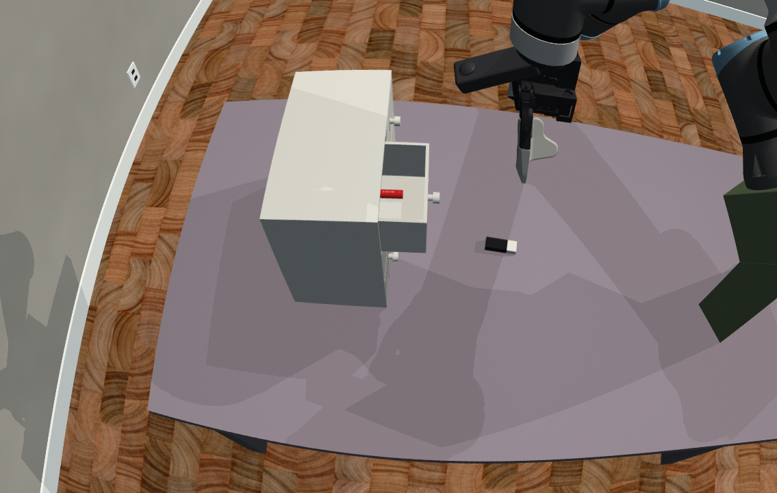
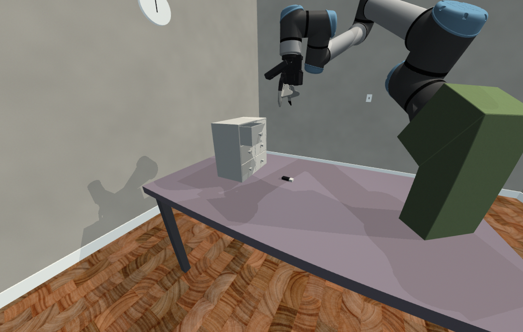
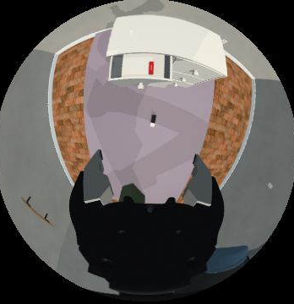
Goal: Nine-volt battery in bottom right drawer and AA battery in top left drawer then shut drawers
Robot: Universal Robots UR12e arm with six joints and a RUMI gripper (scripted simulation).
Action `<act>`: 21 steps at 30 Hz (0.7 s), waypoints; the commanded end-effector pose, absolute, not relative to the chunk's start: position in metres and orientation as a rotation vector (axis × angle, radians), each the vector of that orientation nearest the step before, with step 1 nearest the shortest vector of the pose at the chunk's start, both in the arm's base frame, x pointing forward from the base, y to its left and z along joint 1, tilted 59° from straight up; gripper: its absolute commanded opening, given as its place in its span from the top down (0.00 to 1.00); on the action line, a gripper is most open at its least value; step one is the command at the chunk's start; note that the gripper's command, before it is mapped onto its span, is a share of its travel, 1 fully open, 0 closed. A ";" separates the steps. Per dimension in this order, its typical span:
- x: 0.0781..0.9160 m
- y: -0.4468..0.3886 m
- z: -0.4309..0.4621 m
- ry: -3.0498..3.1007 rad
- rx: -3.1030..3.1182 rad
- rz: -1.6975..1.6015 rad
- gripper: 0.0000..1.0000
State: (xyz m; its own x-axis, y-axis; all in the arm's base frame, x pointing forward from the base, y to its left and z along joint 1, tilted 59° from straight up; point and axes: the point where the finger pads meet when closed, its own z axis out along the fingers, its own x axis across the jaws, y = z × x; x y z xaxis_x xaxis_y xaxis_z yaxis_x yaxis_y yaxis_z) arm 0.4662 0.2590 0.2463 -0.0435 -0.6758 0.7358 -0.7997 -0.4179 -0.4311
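Note:
The white chest [image 1: 317,153] [image 2: 226,152] [image 3: 164,35] stands upright on the table. Its top-row left drawer [image 1: 403,237] [image 2: 245,134] [image 3: 132,63] is pulled partly out. The red AA battery [image 1: 391,193] [image 3: 151,67] lies on that drawer's floor. The other drawers look shut. I cannot make out a nine-volt battery in any view; the insides of the shut drawers are hidden. My gripper [image 1: 533,166] [image 2: 285,104] [image 3: 148,153] is open and empty, high above the table in front of the chest.
A small black block with a white end [image 1: 500,245] [image 2: 287,179] [image 3: 153,119] lies on the table [image 1: 563,380] [image 2: 316,239] in front of the chest. The green robot pedestal [image 1: 771,233] [image 2: 453,177] stands at the opposite end. A wall is behind the chest.

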 end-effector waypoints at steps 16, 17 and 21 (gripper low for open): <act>0.466 0.259 0.247 -1.618 2.080 1.464 0.00; 0.466 0.259 0.247 -1.617 2.080 1.463 0.00; 0.466 0.259 0.246 -1.610 2.083 1.462 0.00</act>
